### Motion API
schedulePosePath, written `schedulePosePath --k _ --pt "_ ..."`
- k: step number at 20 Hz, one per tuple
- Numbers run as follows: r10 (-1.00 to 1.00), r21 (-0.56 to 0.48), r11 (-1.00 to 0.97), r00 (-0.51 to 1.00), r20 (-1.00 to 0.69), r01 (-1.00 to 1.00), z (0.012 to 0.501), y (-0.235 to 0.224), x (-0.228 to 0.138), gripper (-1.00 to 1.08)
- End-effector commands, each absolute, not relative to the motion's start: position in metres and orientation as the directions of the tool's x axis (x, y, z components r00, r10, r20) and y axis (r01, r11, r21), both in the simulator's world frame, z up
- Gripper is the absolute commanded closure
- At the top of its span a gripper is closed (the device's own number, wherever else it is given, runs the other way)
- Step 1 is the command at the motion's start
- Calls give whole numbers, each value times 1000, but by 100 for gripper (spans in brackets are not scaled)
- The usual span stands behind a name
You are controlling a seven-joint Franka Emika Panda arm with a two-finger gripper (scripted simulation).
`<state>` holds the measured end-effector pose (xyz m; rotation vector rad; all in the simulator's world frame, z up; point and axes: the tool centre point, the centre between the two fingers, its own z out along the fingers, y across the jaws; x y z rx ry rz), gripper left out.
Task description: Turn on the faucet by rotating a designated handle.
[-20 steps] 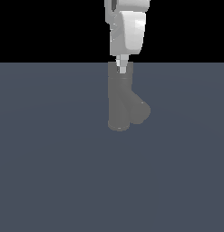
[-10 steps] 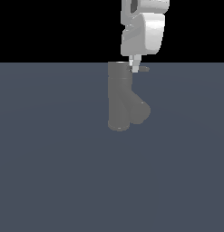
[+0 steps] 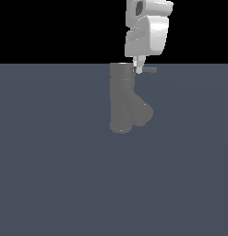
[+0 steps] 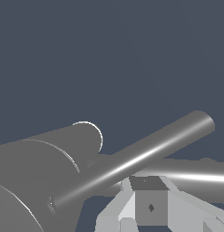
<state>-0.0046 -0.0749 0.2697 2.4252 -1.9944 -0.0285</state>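
Faucet [image 3: 122, 99]: nearest of the lot in the exterior view, a matte grey upright cylinder standing on the dark grey floor [image 3: 55, 184], a little toward the exterior view's right of centre, its top reaching the far edge of that floor.
Spout [image 3: 144, 113]: a stubby branch angling out low toward the exterior view's right; not the part to turn.
Handle [image 3: 150, 70]: a thin metallic rod leaving the faucet's cap section, long axis level, free end toward the exterior view's right. In the wrist view the handle [image 4: 136, 156] runs as a long bright bar from the cap out to a round end.
Gripper [image 3: 138, 69]: hangs from the white arm [image 3: 147, 32] straight down onto the rod, close to where it joins the cap. One pale finger shows against the rod; I cannot make out from either view whether the fingers are spread or closed.
Contact: finger and rod look to be touching or very nearly so; I cannot say which for sure.
Step in hand: by my reading, the push on the rod, with the arm set beside it.
Next move: likely a sideways sweep around the upright body's axis, keeping the finger against the rod near its root so it does not slide off the free end.
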Motion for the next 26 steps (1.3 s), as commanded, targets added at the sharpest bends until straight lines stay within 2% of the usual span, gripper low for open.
schedulePosePath --k 1,26 --pt "-986 1 -165 165 -5 -986 270 -98 6 108" --pt "-992 0 -127 127 0 -992 270 -160 59 108"
